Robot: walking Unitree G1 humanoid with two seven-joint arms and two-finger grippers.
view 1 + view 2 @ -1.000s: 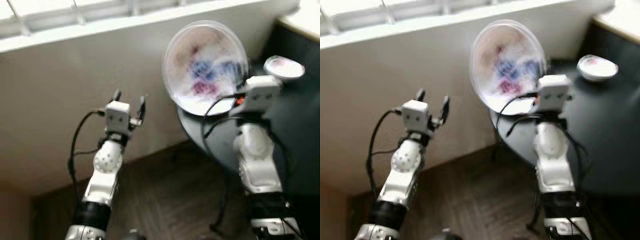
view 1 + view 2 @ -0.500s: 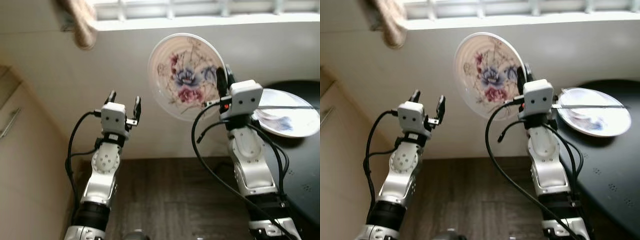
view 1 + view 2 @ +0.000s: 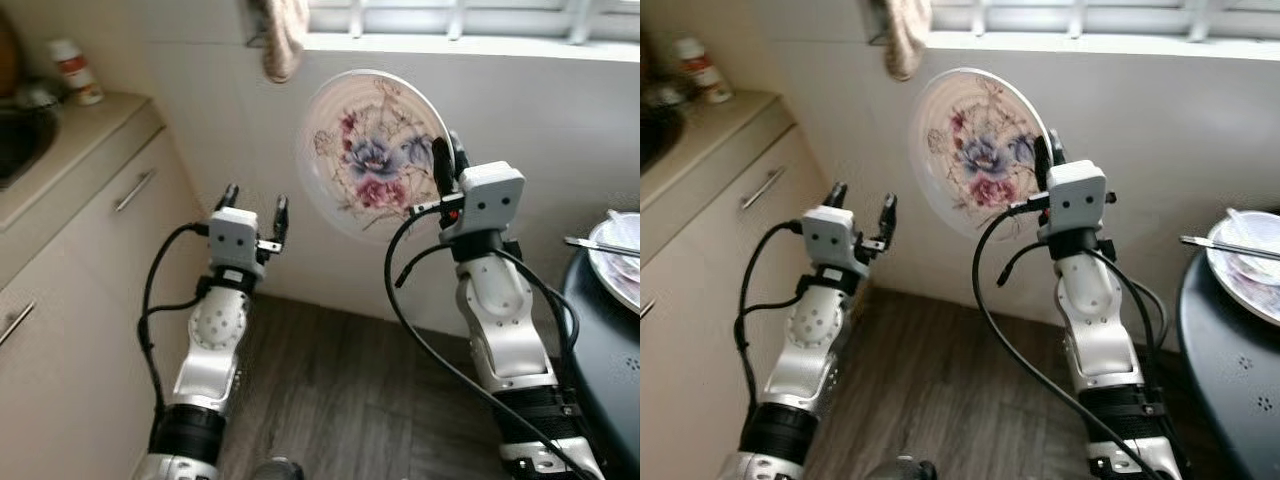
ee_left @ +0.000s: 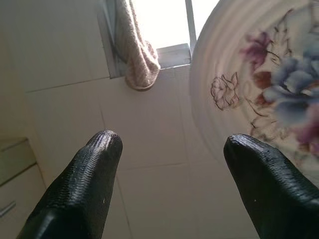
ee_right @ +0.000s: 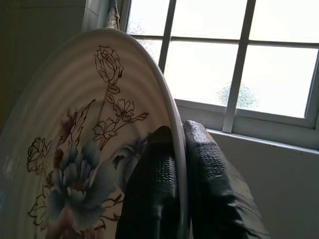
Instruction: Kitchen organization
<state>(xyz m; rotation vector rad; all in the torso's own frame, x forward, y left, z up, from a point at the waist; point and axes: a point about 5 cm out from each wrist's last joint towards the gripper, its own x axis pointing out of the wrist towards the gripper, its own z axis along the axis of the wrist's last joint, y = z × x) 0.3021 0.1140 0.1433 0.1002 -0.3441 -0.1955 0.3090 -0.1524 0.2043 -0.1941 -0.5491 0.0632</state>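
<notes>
Your right gripper (image 3: 447,160) is clamped on the rim of the plate (image 3: 372,152), one finger on the flowered face and one behind it, as the right wrist view shows. The plate stands nearly on edge, up in the air in front of the wall under the window (image 3: 460,18), face toward you. Your left gripper (image 3: 254,198) is spread wide with nothing in it, held up beside the plate but not touching it.

Further out, there's a cloth (image 3: 281,38) hanging from the sill, a counter (image 3: 70,135) with drawers on your left and a bottle (image 3: 76,71) near its back edge. On your right, the dark table (image 3: 608,330) has another dish (image 3: 620,262) with a utensil across it.

Progress-wise, I'd say you're mid-carry: the plate is picked up, but it isn't put away anywhere yet, and that dish looks like it's waiting too.

Compared to half a second ago, the view has swung left: the counter and bottle have come in, and the table has slid to the edge. The grip on the plate looks unchanged, and the left fingers are spread as before.
</notes>
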